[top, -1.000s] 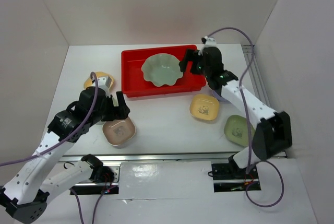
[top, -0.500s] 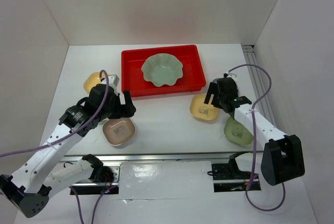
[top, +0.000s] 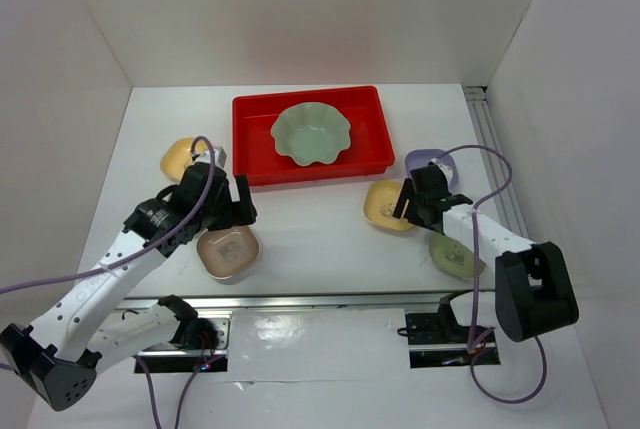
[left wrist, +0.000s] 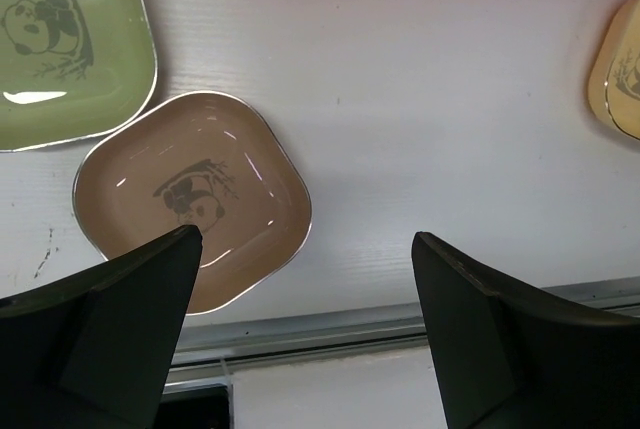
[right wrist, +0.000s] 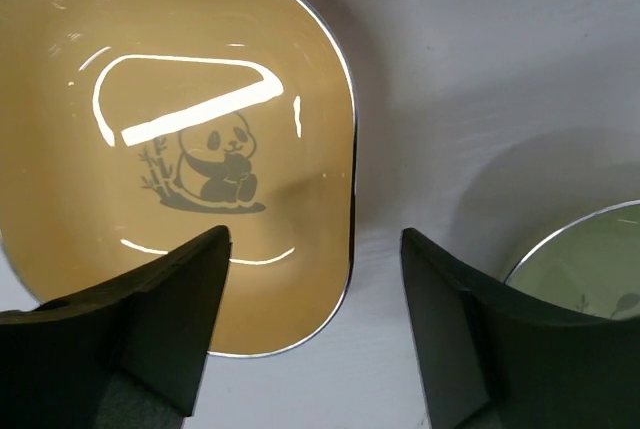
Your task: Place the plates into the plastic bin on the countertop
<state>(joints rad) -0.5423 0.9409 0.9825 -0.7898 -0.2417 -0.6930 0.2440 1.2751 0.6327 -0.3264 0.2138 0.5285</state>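
Gripper of right arm [right wrist: 312,237] hangs spread above yellow plate [right wrist: 170,99] edge.

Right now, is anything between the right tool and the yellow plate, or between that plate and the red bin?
Nothing visible. The right tool is open directly over the yellow plate, and only bare countertop separates that plate from the red bin. The scalloped green dish fills the bin's middle; its right end is free.

White countertop [top: 310,219], seven things directly on it.
We note the red bin [top: 300,177] at the back; left yellow dish, green dish and pink dish [top: 228,252]; right yellow dish [top: 383,205], lavender dish [top: 422,160], light green dish [top: 452,257].
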